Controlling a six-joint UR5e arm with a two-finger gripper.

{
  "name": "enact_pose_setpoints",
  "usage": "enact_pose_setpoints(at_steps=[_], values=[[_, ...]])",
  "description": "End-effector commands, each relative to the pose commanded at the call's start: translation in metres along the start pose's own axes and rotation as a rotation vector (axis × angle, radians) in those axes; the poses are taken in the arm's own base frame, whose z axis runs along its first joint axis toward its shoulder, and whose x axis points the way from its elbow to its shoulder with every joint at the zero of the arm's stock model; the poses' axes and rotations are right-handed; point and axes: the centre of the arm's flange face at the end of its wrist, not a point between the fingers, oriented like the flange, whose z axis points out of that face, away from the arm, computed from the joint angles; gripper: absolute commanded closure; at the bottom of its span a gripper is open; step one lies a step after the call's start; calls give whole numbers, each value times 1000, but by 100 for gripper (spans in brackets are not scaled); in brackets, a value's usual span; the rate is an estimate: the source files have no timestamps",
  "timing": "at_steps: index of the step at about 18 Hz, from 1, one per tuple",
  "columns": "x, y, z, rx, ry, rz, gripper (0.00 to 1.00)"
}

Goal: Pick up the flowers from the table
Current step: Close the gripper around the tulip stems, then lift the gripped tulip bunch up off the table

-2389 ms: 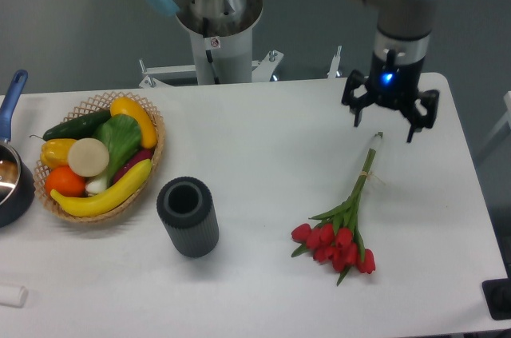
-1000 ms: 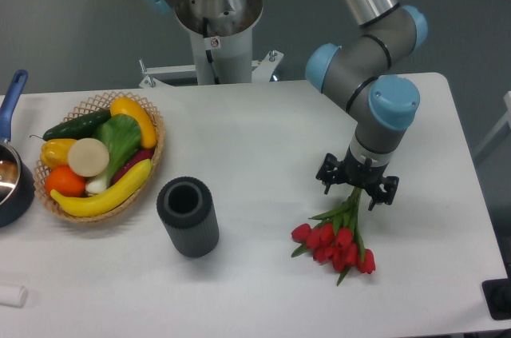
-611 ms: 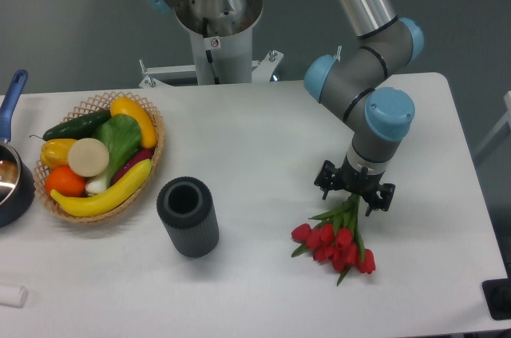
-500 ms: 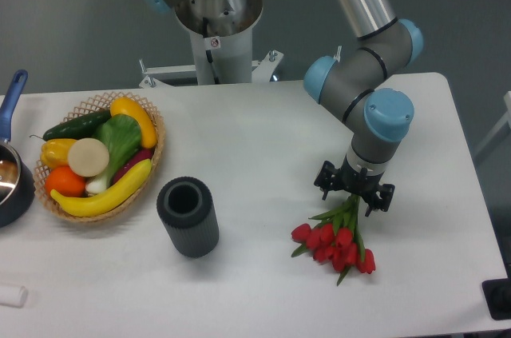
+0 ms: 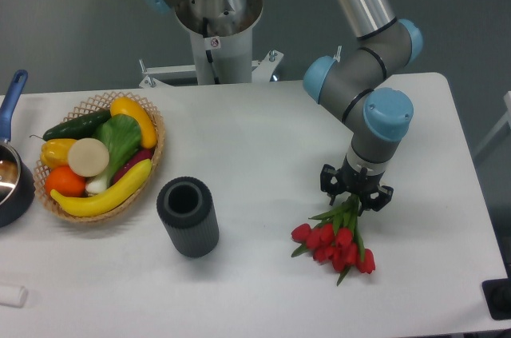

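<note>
The flowers [image 5: 339, 244], a bunch of red tulips with green leaves, lie on the white table [image 5: 263, 146] at the front right. Their blooms point toward the front edge. My gripper [image 5: 355, 194] is down over the stems just behind the leaves, and the wrist hides the upper stems. Its black fingers [image 5: 328, 181] are drawn in close on both sides of the stems, not yet shut on them. The blooms still rest on the tabletop.
A dark grey ribbed cylinder [image 5: 188, 216] stands upright left of the flowers. A wicker basket [image 5: 102, 156] of fruit and vegetables sits at the far left, beside a dark pot with a blue handle [image 5: 11, 178]. The robot base [image 5: 215, 18] stands behind the table.
The arm came down from the back right onto the stems. In the last half second the fingers have drawn inward around them. The flowers have not moved.
</note>
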Motion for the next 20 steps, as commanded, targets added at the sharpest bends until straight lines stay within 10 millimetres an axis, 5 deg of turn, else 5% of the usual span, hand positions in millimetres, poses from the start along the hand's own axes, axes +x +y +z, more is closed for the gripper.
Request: enact_pose_setpoints(at_steps=[2, 12, 20], values=[[0, 0, -1, 1, -1, -3, 71], [-10, -2, -20, 26, -43, 1, 78], [10, -26, -150, 355, -93, -14, 77]])
